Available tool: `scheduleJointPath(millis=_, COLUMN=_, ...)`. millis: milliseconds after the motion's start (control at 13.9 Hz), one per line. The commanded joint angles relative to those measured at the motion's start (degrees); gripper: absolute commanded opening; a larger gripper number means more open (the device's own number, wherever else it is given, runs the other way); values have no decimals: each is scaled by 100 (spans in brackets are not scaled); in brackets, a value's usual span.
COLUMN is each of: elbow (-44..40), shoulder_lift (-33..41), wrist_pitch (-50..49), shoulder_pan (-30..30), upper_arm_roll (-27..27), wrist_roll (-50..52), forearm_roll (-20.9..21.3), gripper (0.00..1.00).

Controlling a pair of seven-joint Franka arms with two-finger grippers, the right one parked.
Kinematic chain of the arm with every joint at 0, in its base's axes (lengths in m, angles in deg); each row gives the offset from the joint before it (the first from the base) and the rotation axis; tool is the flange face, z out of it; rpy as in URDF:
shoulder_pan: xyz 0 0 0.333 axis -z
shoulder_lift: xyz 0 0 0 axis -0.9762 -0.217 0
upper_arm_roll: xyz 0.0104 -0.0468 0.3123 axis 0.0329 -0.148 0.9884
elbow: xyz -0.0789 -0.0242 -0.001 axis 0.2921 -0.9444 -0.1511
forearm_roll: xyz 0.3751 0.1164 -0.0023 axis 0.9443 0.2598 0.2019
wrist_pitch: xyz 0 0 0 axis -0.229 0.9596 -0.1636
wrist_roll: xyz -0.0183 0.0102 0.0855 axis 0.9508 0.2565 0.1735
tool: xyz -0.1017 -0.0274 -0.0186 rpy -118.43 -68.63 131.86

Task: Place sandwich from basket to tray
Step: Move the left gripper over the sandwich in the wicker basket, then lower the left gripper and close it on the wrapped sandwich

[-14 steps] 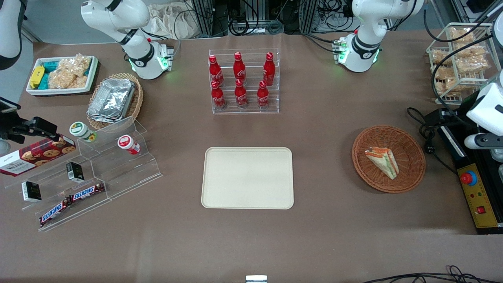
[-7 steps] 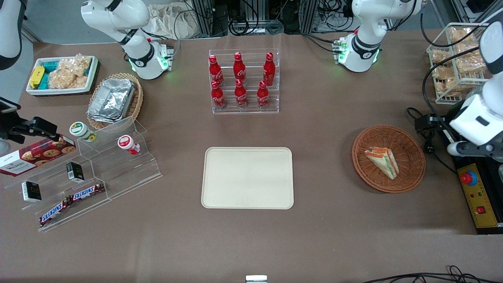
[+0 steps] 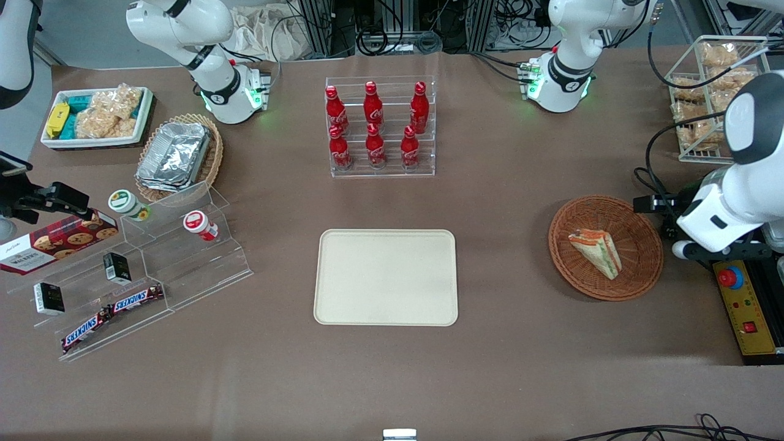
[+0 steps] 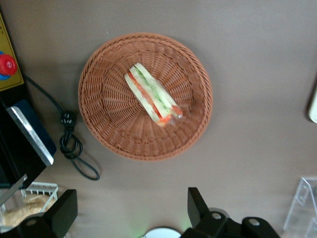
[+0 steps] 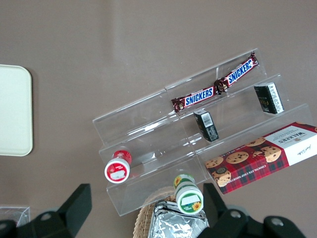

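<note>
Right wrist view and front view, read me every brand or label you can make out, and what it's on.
"SNICKERS": two bars on the clear stand.
"Walkers": red cookie box.
Coca-Cola script: red bottles, barely legible.
Small dark boxes and the jar lids: too small.
Claw, open above the basket: unmarked.

The tool (image 4: 130, 214) is cut off at the frame edge, apparently spread; the tray (image 4: 313, 105) shows only a sliver.

A robotics lab staged as a small shop is shown: a brown-covered table (image 3: 502, 380) is flanked by bolted arm bases (image 3: 560, 82), cables and an emergency-stop box (image 3: 744, 300), while cola bottles (image 3: 375, 125) and Snickers bars (image 3: 110, 312) are displayed on clear acrylic racks.
</note>
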Motion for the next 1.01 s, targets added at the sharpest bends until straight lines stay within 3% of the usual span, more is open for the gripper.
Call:
scheduleJointPath(millis=0, elbow=1325, shoulder_lift=545, wrist_pitch=1017, shoulder_pan=-91, upper_arm_roll=-21, wrist_roll=27, forearm_roll=38, gripper=99)
scheduleJointPath(millis=432, elbow=2778, shoulder_lift=582, wrist_pitch=3171, shoulder_pan=-214, upper_arm_roll=-21, wrist_roll=1527, forearm_roll=73, gripper=99)
scheduleJointPath(millis=648, elbow=3104, shoulder_lift=398, wrist_pitch=3490, shoulder_pan=-223, upper_arm_roll=-30, wrist_roll=1890, forearm_roll=65, gripper=99)
scheduleJointPath(millis=936, elbow=3386, shoulder_lift=90, wrist_pitch=4631, shoulder_pan=-354, upper_arm_roll=-30, wrist_roll=2943, forearm_roll=65, gripper=98)
